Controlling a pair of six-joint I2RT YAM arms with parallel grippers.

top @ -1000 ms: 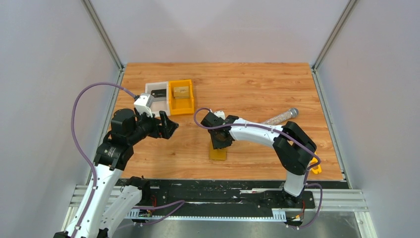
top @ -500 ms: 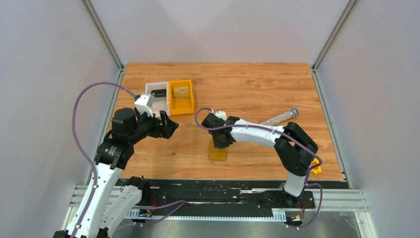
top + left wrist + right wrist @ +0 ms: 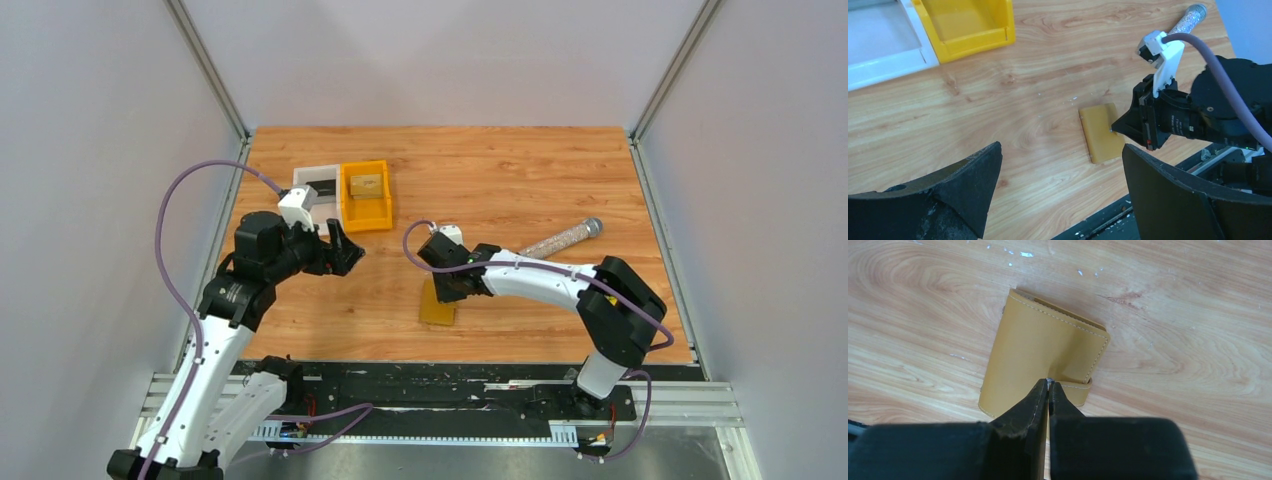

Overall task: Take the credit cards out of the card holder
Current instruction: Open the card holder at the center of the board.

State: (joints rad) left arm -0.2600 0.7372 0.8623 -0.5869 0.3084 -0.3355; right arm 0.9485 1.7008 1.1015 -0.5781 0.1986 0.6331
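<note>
Near the table's [image 3: 500, 170] front edge, at six o'clock from its centre, the card holder [image 3: 1033, 347] lies folded flat. The right gripper [image 3: 1048, 384] is pressed together, pinching the holder's closing strap. At nine o'clock the left gripper [image 3: 1060, 155] hovers, spread wide. Farther back, at eleven o'clock, sits an orange bin [image 3: 365, 200].
</note>
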